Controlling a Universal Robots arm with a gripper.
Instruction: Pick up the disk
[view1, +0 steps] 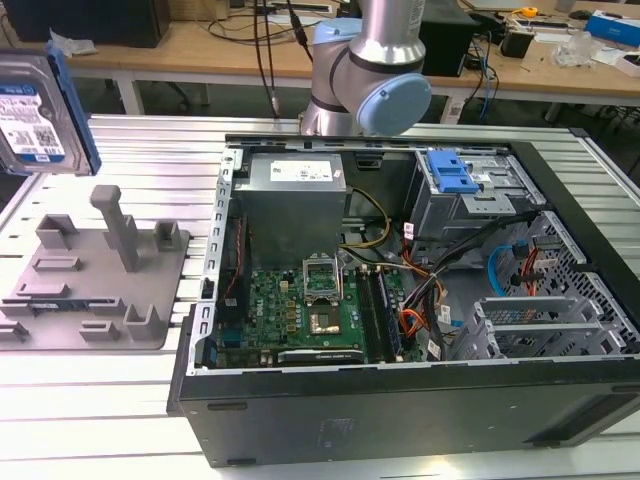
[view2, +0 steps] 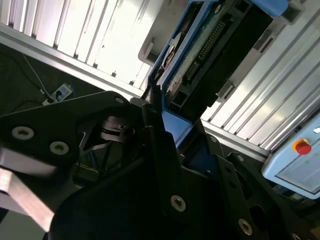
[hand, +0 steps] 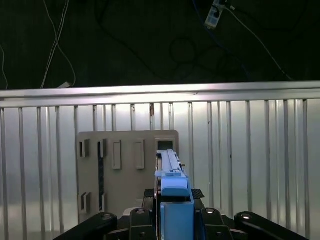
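Your gripper (hand: 172, 220) is clamped on the disk (view1: 35, 115), held upright in the air above the grey fixture (view1: 95, 280); judge it stiff, dense and shock-sensitive, best gripped by its blue side rails.

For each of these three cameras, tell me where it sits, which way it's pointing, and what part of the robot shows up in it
Exterior view: off the arm, looking down across the slatted table at the open computer case and grey fixture; shows the arm's joint and the raised disk.
First wrist view: on the arm, looking down past the gripper and the edge-on disk at the fixture.
Second wrist view: on the arm, close behind the gripper, facing the disk.
Shared: both wrist views show the gripper holding the disk.
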